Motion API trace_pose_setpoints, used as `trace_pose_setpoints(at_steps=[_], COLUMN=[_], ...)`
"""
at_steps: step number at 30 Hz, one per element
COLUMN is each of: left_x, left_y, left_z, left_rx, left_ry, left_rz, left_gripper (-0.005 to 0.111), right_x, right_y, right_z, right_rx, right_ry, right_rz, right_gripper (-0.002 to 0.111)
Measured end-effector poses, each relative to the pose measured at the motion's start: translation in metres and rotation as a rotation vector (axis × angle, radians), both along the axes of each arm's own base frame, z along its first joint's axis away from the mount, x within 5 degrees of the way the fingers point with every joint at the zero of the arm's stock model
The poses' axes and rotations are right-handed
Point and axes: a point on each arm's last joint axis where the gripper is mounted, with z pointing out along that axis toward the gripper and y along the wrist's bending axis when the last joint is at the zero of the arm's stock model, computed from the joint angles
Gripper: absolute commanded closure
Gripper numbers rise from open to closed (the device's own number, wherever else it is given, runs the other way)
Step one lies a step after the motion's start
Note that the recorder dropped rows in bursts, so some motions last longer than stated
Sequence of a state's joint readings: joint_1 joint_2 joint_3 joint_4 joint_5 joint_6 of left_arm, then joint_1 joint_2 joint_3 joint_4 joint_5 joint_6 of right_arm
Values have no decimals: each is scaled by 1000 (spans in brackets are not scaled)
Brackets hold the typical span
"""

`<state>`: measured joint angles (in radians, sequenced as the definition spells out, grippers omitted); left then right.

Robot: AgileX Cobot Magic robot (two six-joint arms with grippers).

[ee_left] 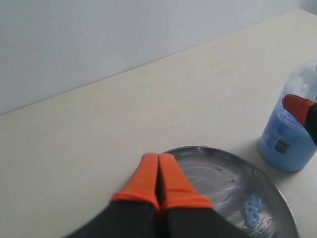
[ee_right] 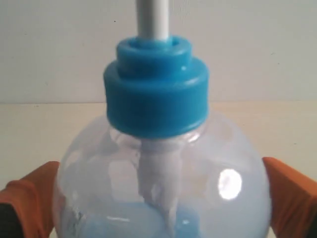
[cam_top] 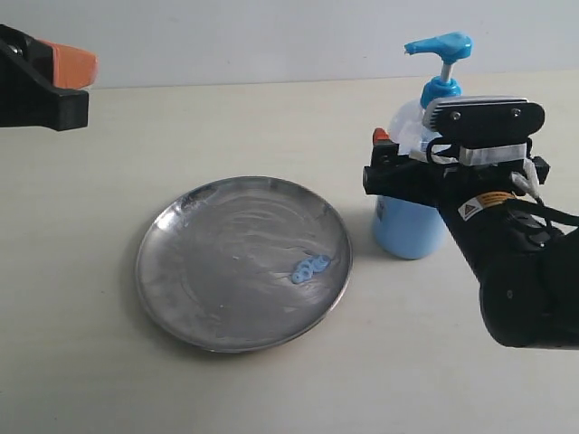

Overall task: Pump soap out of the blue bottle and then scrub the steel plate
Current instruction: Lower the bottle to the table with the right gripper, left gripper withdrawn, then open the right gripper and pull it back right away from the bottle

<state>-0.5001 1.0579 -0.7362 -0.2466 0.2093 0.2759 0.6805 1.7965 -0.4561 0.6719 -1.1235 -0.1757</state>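
we saw soap [cam_top: 309,268] on the steel plate [cam_top: 149,280]; we thought scrubbing was not done | left claw [ee_left: 158,178] pressed together | right claw [ee_right: 158,198] spread around the blue bottle [cam_top: 412,226]

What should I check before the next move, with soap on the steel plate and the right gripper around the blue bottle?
1. Soap on the steel plate: ok, blue blobs lie on it.
2. Blue bottle upright: ok.
3. Right gripper clear of the bottle: cannot tell; its fingers flank it closely.
4. Left gripper free: ok, shut and empty.
5. Scrubbing tool in view: not ok, none seen.
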Motion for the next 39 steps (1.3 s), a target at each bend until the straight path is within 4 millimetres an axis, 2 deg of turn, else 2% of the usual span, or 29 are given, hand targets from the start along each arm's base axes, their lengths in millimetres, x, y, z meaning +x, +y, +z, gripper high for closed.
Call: trace_pose_setpoints(at_steps=[8, 15, 21, 23, 27, 31, 35, 39], left_x=[0, 2, 3, 3, 2, 2, 1, 2], left_y=[0, -1, -2, -2, -2, -2, -2, -2], left_z=[0, -3, -8, -9, -10, -11, -11, -11], left_rx=[1, 7, 16, 18, 27, 30, 32, 33], left_ry=[2, 12, 29, 35, 53, 59, 63, 65], left_rz=[0, 0, 0, -2, -7, -8, -9, -10], left_gripper=[107, 107, 107, 107, 107, 107, 107, 107], right_x=[-12, -27, -50, -60, -72, -86, -103, -106], right_y=[-3, -11, -7, -2, 10, 21, 22, 15], right_z=[30, 41, 48, 48, 51, 50, 45, 47], right_rx=[1, -34, -9, 27, 130, 187, 61, -135], right_ry=[117, 268, 467, 555, 637, 737, 879, 1017], right_rz=[56, 52, 207, 294, 432, 600, 757, 766], right_gripper=[7, 8, 10, 18, 45, 77, 95, 108])
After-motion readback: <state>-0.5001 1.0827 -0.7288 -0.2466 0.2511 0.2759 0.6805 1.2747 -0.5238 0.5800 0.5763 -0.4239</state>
